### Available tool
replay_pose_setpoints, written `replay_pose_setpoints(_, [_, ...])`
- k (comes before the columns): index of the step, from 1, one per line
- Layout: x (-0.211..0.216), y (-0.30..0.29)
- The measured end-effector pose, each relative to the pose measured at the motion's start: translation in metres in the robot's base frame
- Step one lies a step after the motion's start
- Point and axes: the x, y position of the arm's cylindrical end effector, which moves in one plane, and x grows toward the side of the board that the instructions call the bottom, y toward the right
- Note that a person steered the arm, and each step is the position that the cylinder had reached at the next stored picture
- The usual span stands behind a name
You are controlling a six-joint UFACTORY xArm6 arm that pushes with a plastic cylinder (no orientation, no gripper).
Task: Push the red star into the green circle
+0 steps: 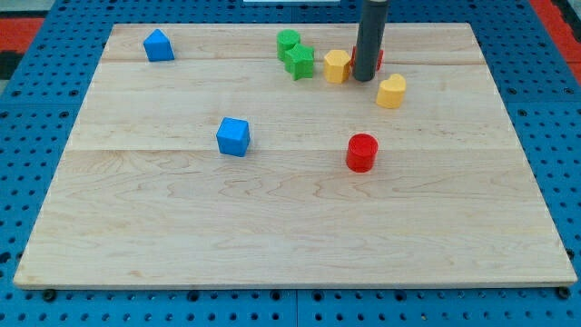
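The red star (378, 58) is near the view's top, right of centre, mostly hidden behind my rod; only a red sliver shows on each side of the rod. My tip (364, 78) rests on the board right at that block, on its near side, with a yellow hexagon-like block (335, 65) on its left. The green circle (289, 40) sits farther to the view's left at the top, touching a green star (299, 62) just below it. The yellow block and the green star lie between the red star and the green circle.
A yellow heart (391, 91) lies just below and right of my tip. A red cylinder (361, 152) stands lower, near the middle. A blue cube (232, 136) is left of centre and another blue block (158, 45) at the top left. The wooden board (290, 236) lies on a blue pegboard.
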Motion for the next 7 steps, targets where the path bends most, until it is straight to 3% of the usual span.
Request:
replay_pose_setpoints(1, [-0.020,0.018])
replay_pose_setpoints(2, [-0.025,0.072])
replay_pose_setpoints(3, [-0.045,0.073])
replay_pose_setpoints(7, [-0.066,-0.087])
